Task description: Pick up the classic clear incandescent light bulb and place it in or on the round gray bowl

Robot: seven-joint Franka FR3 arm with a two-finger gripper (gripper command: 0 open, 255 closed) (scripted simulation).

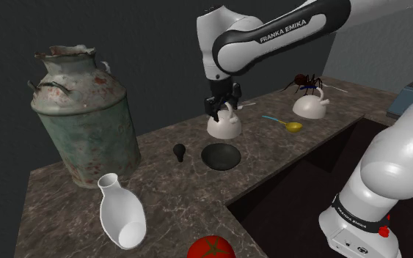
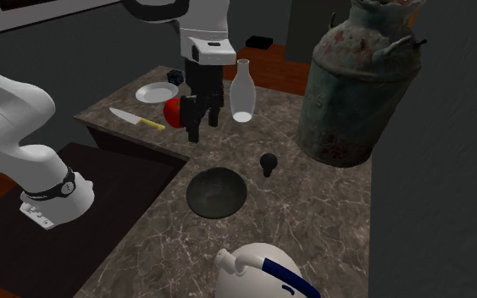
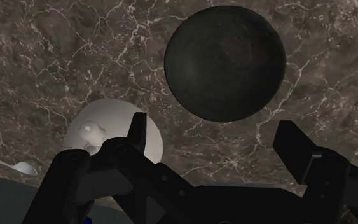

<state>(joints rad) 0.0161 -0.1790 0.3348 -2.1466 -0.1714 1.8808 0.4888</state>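
The light bulb (image 1: 179, 152) (image 2: 268, 162) is drawn small and dark and rests on the marbled counter, between the bowl and the old milk can. The round dark grey bowl (image 1: 221, 156) (image 2: 216, 191) (image 3: 225, 62) sits empty beside it. My gripper (image 1: 223, 110) (image 2: 202, 123) (image 3: 215, 143) hangs open above the counter with nothing between its fingers. It is high up, to one side of a white kettle (image 1: 224, 124) (image 3: 110, 137) and a short way from the bowl. The bulb is farther off, on the bowl's other side.
A tall rusty milk can (image 1: 83, 117) (image 2: 359, 85) stands behind the bulb. A white vase (image 1: 120, 212) (image 2: 243, 89), a red tomato (image 1: 210, 248) (image 2: 174, 110), a knife (image 2: 136, 119) and a plate (image 2: 156, 91) occupy one end. A second kettle (image 1: 311, 106) and a yellow spoon (image 1: 291, 126) lie at the other. A dark recess (image 1: 307, 183) borders the counter.
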